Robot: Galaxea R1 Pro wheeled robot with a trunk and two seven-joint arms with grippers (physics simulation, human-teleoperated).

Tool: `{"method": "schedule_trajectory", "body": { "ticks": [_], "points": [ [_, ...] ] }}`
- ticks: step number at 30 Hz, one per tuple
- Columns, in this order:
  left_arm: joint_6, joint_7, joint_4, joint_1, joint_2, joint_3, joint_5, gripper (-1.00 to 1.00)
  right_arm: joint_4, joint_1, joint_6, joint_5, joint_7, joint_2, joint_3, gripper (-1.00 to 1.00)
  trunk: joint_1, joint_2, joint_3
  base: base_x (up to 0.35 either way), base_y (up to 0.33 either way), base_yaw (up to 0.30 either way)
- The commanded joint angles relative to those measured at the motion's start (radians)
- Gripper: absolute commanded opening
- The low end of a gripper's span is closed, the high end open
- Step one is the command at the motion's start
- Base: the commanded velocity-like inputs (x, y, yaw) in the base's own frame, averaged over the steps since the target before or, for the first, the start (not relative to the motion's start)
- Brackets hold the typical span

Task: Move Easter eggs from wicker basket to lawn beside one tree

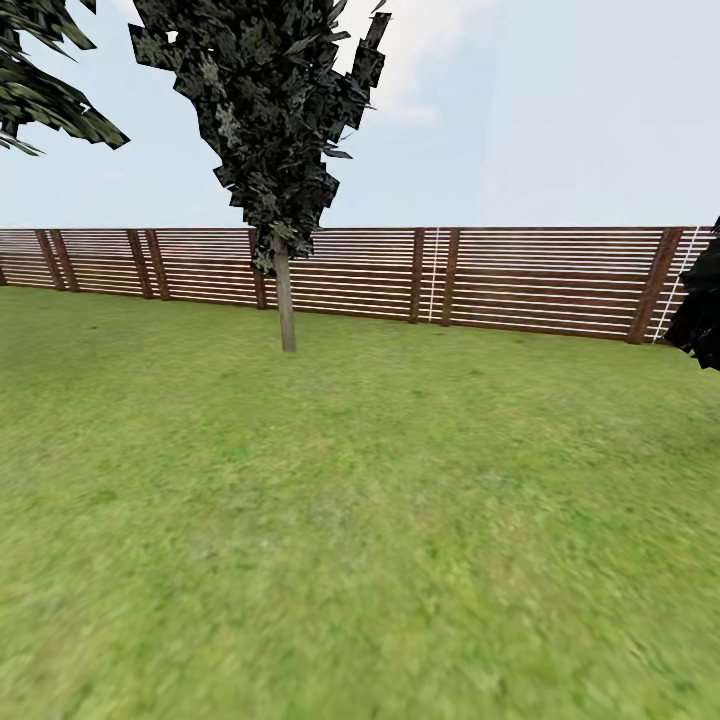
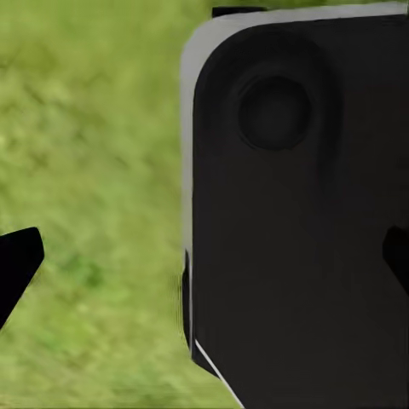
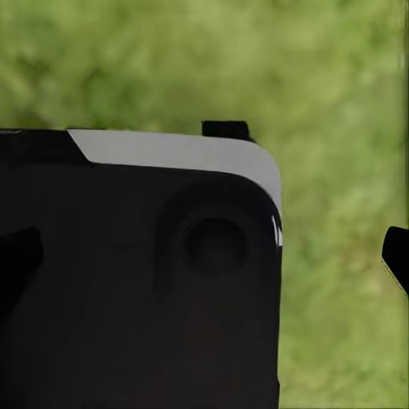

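Transit moment; basket and eggs sit nowhere in these frames, so their bearing from either arm can't be given.

Head view: lawn [image 1: 360, 540] fills the lower two-thirds of the frame, fence [image 1: 520, 280] runs across the middle. A thin-trunked dark conifer [image 1: 285, 300] stands left of centre, just in front of the fence. More dark foliage at the upper left corner and at the right edge. No thick mottled trunk here.

Left wrist view: black fingertip [image 2: 17, 264] at the left edge, another at the right edge, well apart — left jaws open, nothing between them. A dark robot body panel [image 2: 298, 213] covers the right of the frame, grass behind.

Right wrist view: fingertip [image 3: 396, 256] at the right edge, the other dim at the left edge; right jaws also open and empty. Panel [image 3: 136, 281] at lower left.

Judgement: nothing to grasp yet. The next move calls for turning to find the basket; neither arm is nearer.
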Motion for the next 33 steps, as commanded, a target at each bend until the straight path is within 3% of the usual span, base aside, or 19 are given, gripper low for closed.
{"method": "schedule_trajectory", "body": {
  "ticks": [1,6,7,12,19,33],
  "points": [
    [-0.002,-0.001,-0.007,0.0,0.006,-0.001,0.001,1.0,-0.003,-0.001,-0.009,0.0,0.0,0.0,0.0,1.0,0.0,0.0,-0.001,0.0,0.0,0.0],
    [-0.005,-0.003,-0.035,0.0,-0.005,-0.001,0.003,1.0,-0.004,-0.001,-0.037,0.0,0.0,-0.003,0.001,1.0,0.0,0.0,-0.001,0.0,0.0,0.0],
    [-0.006,-0.003,-0.058,0.0,-0.006,0.0,0.003,1.0,-0.004,-0.002,-0.077,0.0,0.0,-0.004,0.001,1.0,0.0,0.0,-0.001,0.0,0.0,0.0],
    [-0.021,-0.002,-0.112,0.0,-0.004,0.005,0.004,1.0,-0.001,-0.002,-0.077,0.003,-0.001,-0.003,0.003,1.0,0.0,0.0,-0.001,0.0,0.0,0.0],
    [-0.013,-0.006,-0.08,0.0,-0.052,0.006,0.004,1.0,0.002,-0.002,-0.08,0.001,-0.004,0.002,0.006,1.0,0.0,0.0,-0.001,0.0,0.0,0.0],
    [-0.013,-0.006,-0.079,0.0,-0.052,0.004,0.003,1.0,0.006,-0.002,-0.08,0.003,-0.007,0.005,0.008,1.0,0.0,0.0,-0.02,0.0,0.0,0.057]
  ]
}}
